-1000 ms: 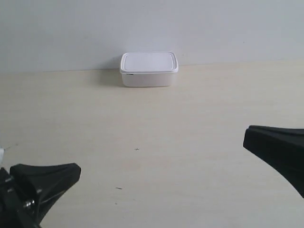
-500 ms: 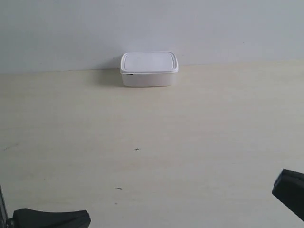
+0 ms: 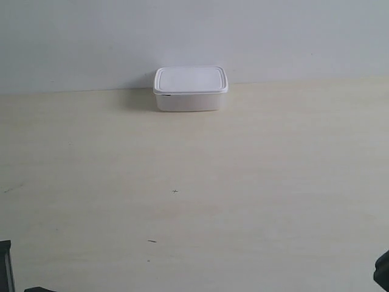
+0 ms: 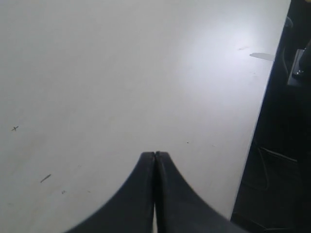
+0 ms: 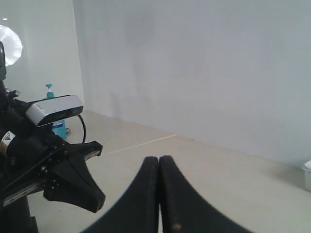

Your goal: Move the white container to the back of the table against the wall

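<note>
Both arms have dropped almost out of the exterior shot, and the container [image 3: 191, 89] sits at the back.

We only catch a dark sliver of the arm at the exterior view's left [image 3: 5, 267] and another of the arm at the exterior view's right [image 3: 383, 278] now, in the bottom corners, where a second ago big black shapes reached over the table [image 3: 255, 182]. The container hasn't budged: lid on, upright, at the table's far edge right up at the wall [image 3: 255, 36], though we can't tell if it actually touches, and well apart from both arms. On the wrist cams the left gripper [image 4: 155, 156] has its fingers pressed together with nothing between them, over bare table, and the right gripper [image 5: 159, 160] is the same deal, pinched flat and empty.
</note>
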